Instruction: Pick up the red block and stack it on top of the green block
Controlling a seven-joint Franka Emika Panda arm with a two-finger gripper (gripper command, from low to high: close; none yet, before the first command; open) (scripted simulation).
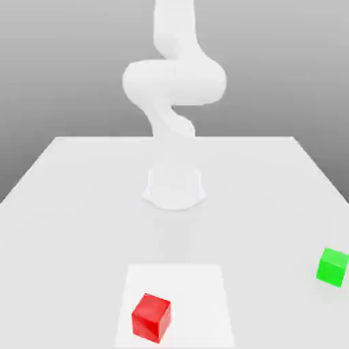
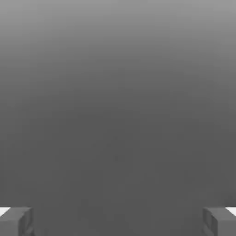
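Note:
The red block (image 1: 150, 317), a small glossy cube, sits on a paler square patch (image 1: 198, 286) at the near edge of the white table, slightly toward the exterior view's left. Over at the exterior view's right lies the green block (image 1: 332, 266), a cube of about the same size, well apart from the red one. In the hand view my gripper (image 2: 118, 221) is open: its two grey fingertips (image 2: 16, 221) stand far apart with nothing between them, facing plain grey background. The arm (image 1: 174, 82) rises from its base and bends upward out of the exterior view.
The arm's round base (image 1: 174, 187) stands in the middle of the white table (image 1: 75, 204). The table's far edge runs behind the base, and its side edges slant toward the near corners.

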